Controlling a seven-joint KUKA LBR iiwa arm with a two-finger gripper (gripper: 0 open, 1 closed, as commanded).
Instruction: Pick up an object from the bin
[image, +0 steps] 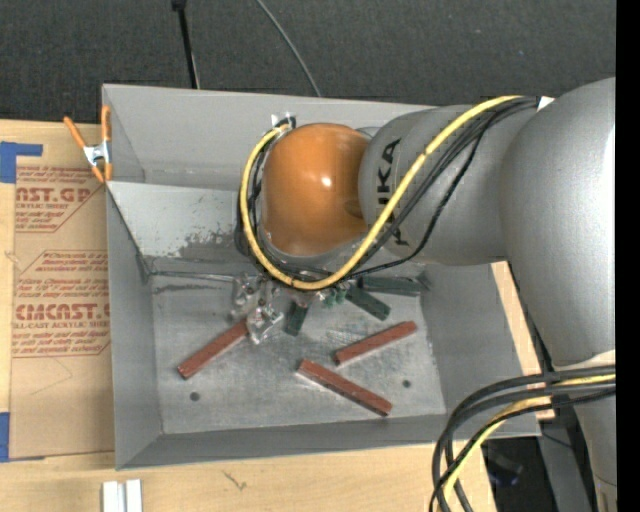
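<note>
Grasp step, I judge: my end effector (262, 312) hangs low over the upper end of the brown stick (212, 353) at 8 o'clock; its opening I cannot tell. Next: close squarely, lift straight

A single camera looks down on a grey metal bin (250, 395) from above, tilted somewhat to one side, so the far wall slopes into sight. It sits fairly near, with the bin's whole floor in view. The robot arm (560, 190) enters from the right, looming large.
</note>
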